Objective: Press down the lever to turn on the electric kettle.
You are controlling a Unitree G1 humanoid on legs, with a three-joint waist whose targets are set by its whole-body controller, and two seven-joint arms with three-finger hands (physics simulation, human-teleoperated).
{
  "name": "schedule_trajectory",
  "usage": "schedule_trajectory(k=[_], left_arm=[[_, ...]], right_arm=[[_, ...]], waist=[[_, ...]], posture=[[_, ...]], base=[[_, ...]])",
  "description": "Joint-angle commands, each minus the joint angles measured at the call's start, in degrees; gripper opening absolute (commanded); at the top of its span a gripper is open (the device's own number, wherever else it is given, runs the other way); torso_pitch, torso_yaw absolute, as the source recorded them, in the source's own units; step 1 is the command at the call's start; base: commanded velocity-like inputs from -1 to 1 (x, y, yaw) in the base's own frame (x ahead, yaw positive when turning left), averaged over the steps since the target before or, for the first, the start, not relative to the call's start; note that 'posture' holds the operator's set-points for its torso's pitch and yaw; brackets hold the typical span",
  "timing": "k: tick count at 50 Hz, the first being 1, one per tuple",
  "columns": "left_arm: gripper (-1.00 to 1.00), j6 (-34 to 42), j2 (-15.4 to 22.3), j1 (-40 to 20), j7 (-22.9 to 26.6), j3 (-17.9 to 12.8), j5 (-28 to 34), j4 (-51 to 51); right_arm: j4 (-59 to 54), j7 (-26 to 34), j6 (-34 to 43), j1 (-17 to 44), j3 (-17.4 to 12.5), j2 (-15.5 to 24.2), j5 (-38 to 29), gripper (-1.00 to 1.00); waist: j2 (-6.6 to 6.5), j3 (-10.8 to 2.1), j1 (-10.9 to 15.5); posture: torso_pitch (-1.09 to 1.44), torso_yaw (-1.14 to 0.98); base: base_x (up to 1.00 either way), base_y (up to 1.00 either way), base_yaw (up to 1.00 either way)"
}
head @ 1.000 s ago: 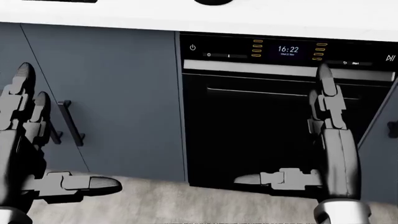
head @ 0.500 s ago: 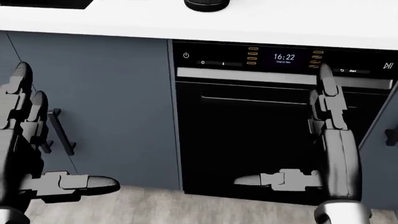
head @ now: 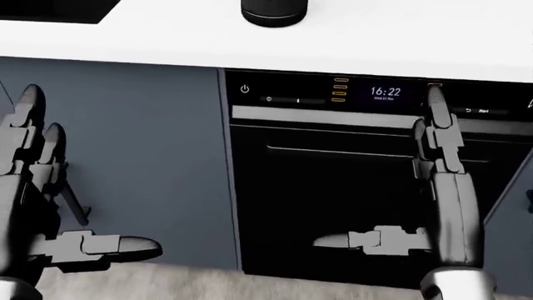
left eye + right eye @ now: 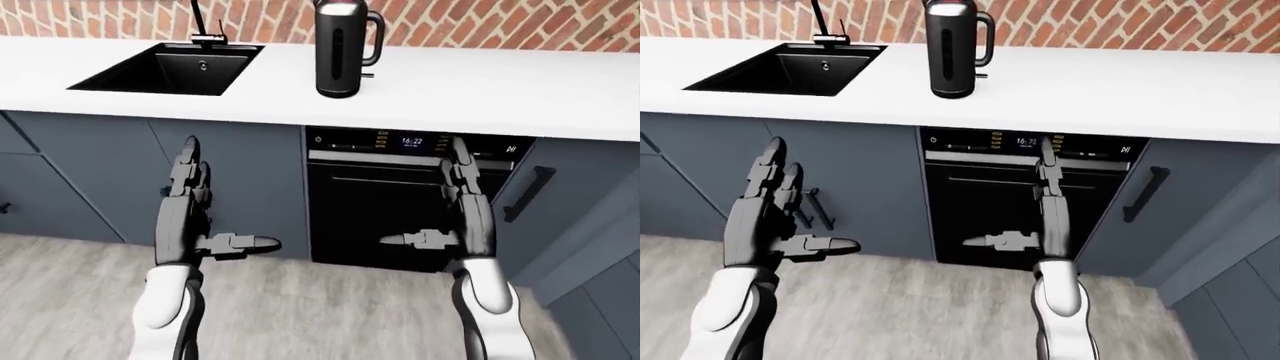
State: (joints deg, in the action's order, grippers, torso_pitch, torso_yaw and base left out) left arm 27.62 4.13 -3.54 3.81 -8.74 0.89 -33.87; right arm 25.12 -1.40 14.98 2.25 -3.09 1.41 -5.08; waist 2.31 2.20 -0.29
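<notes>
A black electric kettle (image 4: 340, 49) stands upright on the white counter (image 4: 520, 94), its handle (image 4: 376, 37) facing the view's right. A small lever (image 4: 367, 75) sticks out at the foot of the handle. In the head view only the kettle's base (image 3: 273, 12) shows, at the top edge. My left hand (image 4: 215, 210) is open and empty, below counter level, before the grey cabinet. My right hand (image 4: 430, 202) is open and empty before the oven door. Both hands are well below the kettle and apart from it.
A black sink (image 4: 165, 67) with a tap (image 4: 207, 26) is set in the counter left of the kettle. A black built-in oven (image 4: 375, 217) with a lit clock panel (image 3: 385, 92) sits under the counter. Grey cabinets flank it; a brick wall (image 4: 480, 22) stands behind.
The whole head view has shifted: the counter edge and oven panel sit lower in the picture, and more counter and the kettle base show. The camera moved; the hands keep their pose.
</notes>
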Motion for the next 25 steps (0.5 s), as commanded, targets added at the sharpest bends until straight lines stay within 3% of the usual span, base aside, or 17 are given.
schedule_trajectory(k=[1, 5, 7, 9, 10, 11, 12, 18, 20, 22, 23, 24, 25], left_arm=[[1.00, -2.0, 0.6, -1.2, -0.5, -1.1, 0.2, -2.7], [1.00, -1.9, 0.6, -1.3, -0.4, -1.0, 0.3, -2.7], [1.00, -1.9, 0.5, -1.2, -0.4, -0.9, 0.4, -2.8], [1.00, -1.8, 0.5, -1.2, -0.4, -1.0, 0.3, -3.0], [1.00, -1.7, 0.6, -1.2, -0.3, -1.1, 0.3, -3.1], [1.00, -1.6, 0.6, -1.2, -0.3, -1.1, 0.3, -3.1], [1.00, -1.5, 0.6, -1.3, -0.3, -1.2, 0.2, -3.1], [1.00, -1.4, 0.8, -1.6, -0.3, -1.4, 0.1, -3.0], [1.00, -1.5, 0.8, -1.7, -0.4, -1.4, 0.1, -2.9], [1.00, -1.3, 0.8, -1.8, -0.4, -1.4, 0.1, -3.1], [1.00, -1.2, 0.9, -1.8, -0.4, -1.4, 0.2, -3.1], [1.00, -1.2, 0.9, -1.8, -0.4, -1.4, 0.2, -3.2], [1.00, -1.0, 0.9, -1.9, -0.4, -1.4, 0.2, -3.3]], right_arm=[[2.6, 0.1, -1.7, 1.6, 0.8, -0.1, 0.1, 1.00], [2.4, 0.2, -1.9, 1.6, 0.7, -0.1, 0.1, 1.00], [2.8, 0.2, -1.7, 1.5, 0.9, -0.1, 0.0, 1.00], [2.8, 0.2, -1.7, 1.5, 0.9, -0.1, 0.0, 1.00], [2.9, 0.2, -1.7, 1.5, 0.9, -0.1, 0.0, 1.00], [2.9, 0.2, -1.7, 1.5, 0.9, -0.1, 0.0, 1.00], [2.8, 0.2, -1.7, 1.5, 0.9, -0.1, 0.0, 1.00], [2.9, 0.2, -1.5, 1.5, 1.0, -0.2, 0.0, 1.00], [3.1, 0.1, -1.4, 1.5, 1.0, -0.2, 0.0, 1.00], [3.2, 0.2, -1.4, 1.4, 1.1, -0.2, 0.0, 1.00], [3.1, 0.2, -1.4, 1.4, 1.0, -0.2, 0.0, 1.00], [3.1, 0.2, -1.4, 1.5, 1.0, -0.2, 0.0, 1.00], [3.1, 0.2, -1.4, 1.5, 1.0, -0.2, 0.0, 1.00]], waist=[[0.05, -0.93, 0.2], [-2.15, -0.28, 0.1], [-3.84, -0.14, -0.2], [-7.00, -1.02, -0.4], [-7.35, -1.75, -0.6], [-6.25, -0.99, 0.4], [-6.79, -0.60, 0.1], [-3.75, -0.58, 0.9], [-2.12, -0.58, 1.2], [0.87, -1.36, 1.3], [1.05, -1.82, 1.5], [-0.11, -1.10, 0.6], [0.52, -0.63, 0.8]], posture=[[0.00, 0.00], [0.00, 0.00], [0.00, 0.00], [0.00, 0.00], [0.00, 0.00], [0.00, 0.00], [0.00, 0.00], [0.00, 0.00], [0.00, 0.00], [0.00, 0.00], [0.00, 0.00], [0.00, 0.00], [0.00, 0.00]], base=[[0.20, 0.00, 0.00], [0.19, 0.00, 0.00], [0.20, 0.00, 0.00], [0.20, 0.00, 0.00], [0.19, 0.00, 0.00], [0.18, 0.00, 0.00], [0.18, 0.00, 0.00], [0.19, 0.00, 0.00], [0.19, 0.00, 0.00], [0.20, 0.00, 0.00], [0.20, 0.00, 0.00], [0.20, 0.00, 0.00], [0.20, 0.00, 0.00]])
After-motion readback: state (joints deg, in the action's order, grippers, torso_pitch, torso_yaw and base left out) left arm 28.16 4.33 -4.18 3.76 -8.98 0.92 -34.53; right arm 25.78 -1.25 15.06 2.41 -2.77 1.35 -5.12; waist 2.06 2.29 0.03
